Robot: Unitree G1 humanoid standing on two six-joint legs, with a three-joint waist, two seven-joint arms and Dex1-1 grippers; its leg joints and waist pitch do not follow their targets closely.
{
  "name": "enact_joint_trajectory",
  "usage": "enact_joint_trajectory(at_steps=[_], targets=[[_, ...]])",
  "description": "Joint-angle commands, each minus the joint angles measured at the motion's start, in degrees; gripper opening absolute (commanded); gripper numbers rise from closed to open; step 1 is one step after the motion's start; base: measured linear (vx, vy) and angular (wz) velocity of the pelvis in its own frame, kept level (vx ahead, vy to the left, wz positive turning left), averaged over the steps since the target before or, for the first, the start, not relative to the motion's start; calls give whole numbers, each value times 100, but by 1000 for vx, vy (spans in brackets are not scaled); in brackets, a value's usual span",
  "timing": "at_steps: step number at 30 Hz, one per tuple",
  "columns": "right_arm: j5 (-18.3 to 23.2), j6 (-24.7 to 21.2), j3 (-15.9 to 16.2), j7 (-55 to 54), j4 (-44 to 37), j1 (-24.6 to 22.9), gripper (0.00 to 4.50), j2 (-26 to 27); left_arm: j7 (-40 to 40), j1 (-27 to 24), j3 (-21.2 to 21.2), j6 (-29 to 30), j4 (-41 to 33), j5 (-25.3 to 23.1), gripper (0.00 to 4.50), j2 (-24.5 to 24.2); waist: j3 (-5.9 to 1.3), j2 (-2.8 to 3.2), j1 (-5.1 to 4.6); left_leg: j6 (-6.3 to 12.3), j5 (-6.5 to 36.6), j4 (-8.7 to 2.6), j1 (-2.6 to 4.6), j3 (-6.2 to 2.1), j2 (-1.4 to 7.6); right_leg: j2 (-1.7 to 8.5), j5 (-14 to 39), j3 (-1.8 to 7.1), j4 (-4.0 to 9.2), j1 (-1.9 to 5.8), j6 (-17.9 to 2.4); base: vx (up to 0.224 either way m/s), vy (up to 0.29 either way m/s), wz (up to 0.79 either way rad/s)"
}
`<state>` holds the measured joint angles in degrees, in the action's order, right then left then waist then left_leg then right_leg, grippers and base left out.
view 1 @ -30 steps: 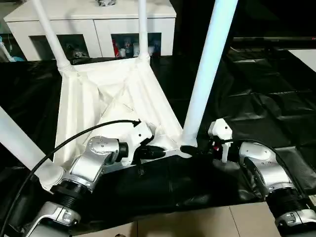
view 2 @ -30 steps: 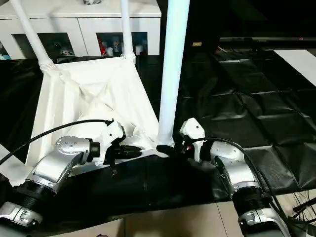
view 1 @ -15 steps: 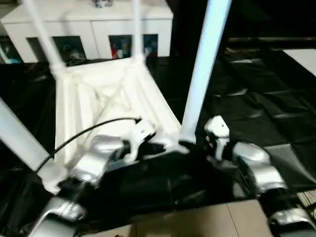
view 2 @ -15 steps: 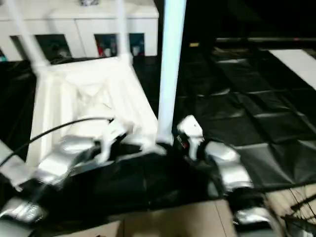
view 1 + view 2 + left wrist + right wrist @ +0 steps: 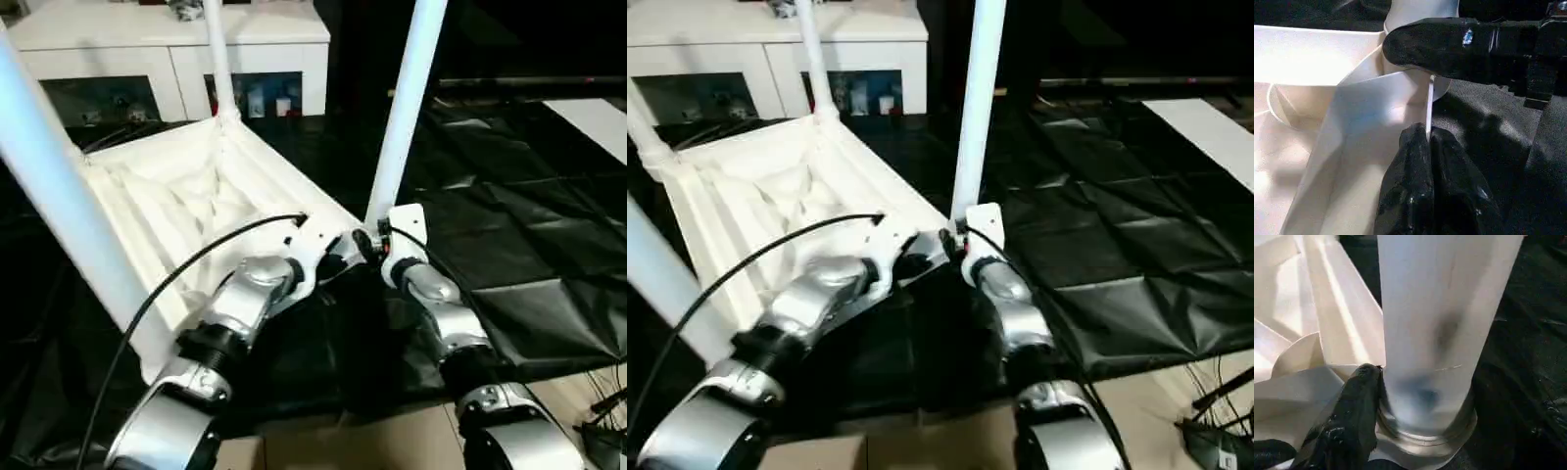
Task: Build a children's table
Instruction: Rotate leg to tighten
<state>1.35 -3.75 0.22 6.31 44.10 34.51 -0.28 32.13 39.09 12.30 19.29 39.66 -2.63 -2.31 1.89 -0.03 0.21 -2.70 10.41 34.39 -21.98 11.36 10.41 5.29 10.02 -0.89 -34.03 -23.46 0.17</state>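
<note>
Lying: table point(image 5: 186, 211) upside down on the black sheet point(image 5: 509, 235), ribs up; we see its long axis run from 5 toward 11 o'clock.
Legs: upright; near-corner leg point(image 5: 404, 103) leans slightly toward 1 o'clock.
Left gripper point(image 5: 1426, 142): we see it pinched tight on the table's thin rim.
Right gripper point(image 5: 377, 245): fingers spread around that leg's base, one finger point(image 5: 1359, 401) touching it.
Writing: we read none.
Cabinet point(image 5: 167, 54): at 11 o'clock.
</note>
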Motion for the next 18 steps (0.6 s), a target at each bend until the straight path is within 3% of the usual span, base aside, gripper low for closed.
enact_joint_trajectory(at_steps=[1,2,3,8,9,13,18], targets=[[41,-149,152,217,146,-42,249,286,-277,71,36,75,303,-122,0,72,-311,8,31,130,1709,-486,103,-114,183,181,1206,79,416,189,-1051,0,0,0],[106,-118,99,251,114,-60,249,296,-275,73,37,65,326,-131,0,58,-311,-4,26,147,1725,-486,103,-109,182,177,1153,80,417,189,-1074,0,0,0],[195,-80,22,291,76,-81,305,305,-264,72,39,53,354,-141,0,38,-310,-15,28,159,1758,-487,105,-107,182,181,1184,79,421,195,-1083,0,0,0],[246,58,-44,418,-83,-100,353,138,-80,6,70,57,376,-144,0,-88,-291,-9,22,80,2037,-518,104,-129,193,190,1662,72,462,175,-988,0,0,0],[95,187,85,514,-139,-116,361,-9,-13,-23,71,57,333,-136,0,-143,-288,-12,13,57,2078,-522,97,-133,191,190,1720,71,468,173,-963,0,0,0],[-290,547,435,889,-236,-182,374,-423,165,-96,92,-64,214,-137,0,-302,-294,-16,2,53,2013,-514,65,-132,187,189,1611,69,464,186,-962,0,0,0],[-151,869,449,2090,-527,-343,374,-1068,704,-263,144,-379,-81,-49,0,-645,-306,-45,38,295,1786,-482,58,-110,203,195,1333,82,442,208,-1063,0,0,0]])
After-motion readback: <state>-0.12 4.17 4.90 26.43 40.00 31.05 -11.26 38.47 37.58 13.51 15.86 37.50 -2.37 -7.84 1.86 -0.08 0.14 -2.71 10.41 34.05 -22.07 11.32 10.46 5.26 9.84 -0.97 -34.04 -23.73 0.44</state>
